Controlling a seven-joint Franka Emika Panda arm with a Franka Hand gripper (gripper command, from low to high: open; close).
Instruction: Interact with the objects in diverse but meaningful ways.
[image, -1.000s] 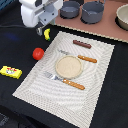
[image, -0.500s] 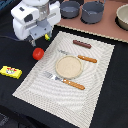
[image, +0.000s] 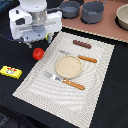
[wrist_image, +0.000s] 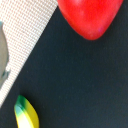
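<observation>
While hanging low over the black table (image: 107, 100), white Panda gripper (image: 41, 37) sits just above and beside the round, glossy red toy tomato (image: 38, 53), probably lined up for a pick. Cannot tell from either view whether fingers are spread or closed; no fingertips visible. Nothing apparently held.

Tomato: on bare black surface, just off the edge of the pale striped woven placemat (image: 95, 92), smooth plastic sheen, filling a corner of the wrist view (wrist_image: 90, 17). Nearby in that view, small yellow banana with green tip (wrist_image: 25, 116), lying apart from the tomato. Flat yellow packet with red marks (image: 10, 72) well apart, toward the exterior view's left. Slim brown sausage stick (image: 82, 44) on the placemat's far side.
</observation>
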